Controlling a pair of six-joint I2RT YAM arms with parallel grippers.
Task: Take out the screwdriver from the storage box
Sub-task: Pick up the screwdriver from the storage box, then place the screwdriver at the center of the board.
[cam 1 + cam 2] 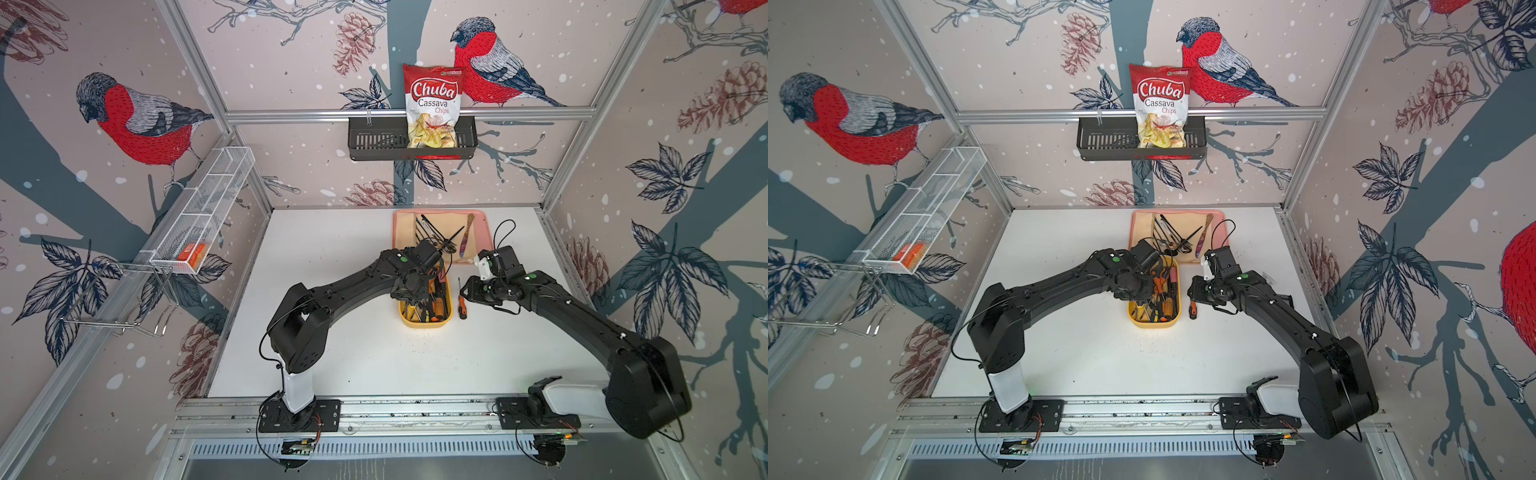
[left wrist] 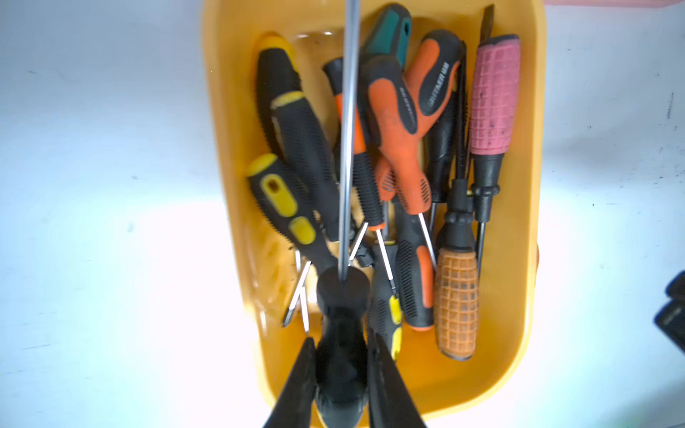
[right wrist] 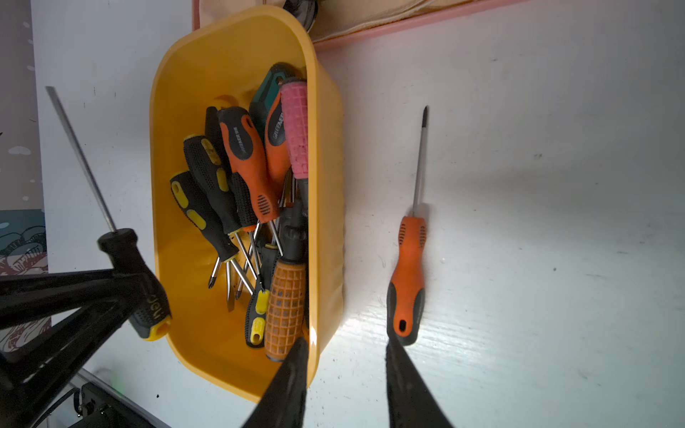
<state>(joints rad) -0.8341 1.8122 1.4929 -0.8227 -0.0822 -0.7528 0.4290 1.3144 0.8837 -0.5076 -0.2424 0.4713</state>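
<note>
The left gripper clamps its jaws narrowly on the black rubber handle of a long-shafted screwdriver, lifted clear above the mustard-yellow storage box. The box, smooth plastic with rounded corners, sits directly beneath those jaws on the white table. Under the held tool a tangle of other drivers crowds the tub: a pink grid-textured handle, an orange waffle-patterned handle, orange-and-black grips, ribbed black-and-yellow grips and a teal handle, their steel shafts crossing. The right gripper stands with jaws apart and empty. One of its fingers shows in front of the box's wall, and the other is just by the butt of an orange screwdriver lying flat on the table outside the tub. Beyond both pairs of jaws lies a flat pink tray lined with a beige cloth and strewn with thin dark items too small to name. In both top views the left wrist covers the far end of the box and hides its own fingers. In the left wrist view the held shaft runs off the frame, the handle's butt is cut off, and the picture is blurred.
</note>
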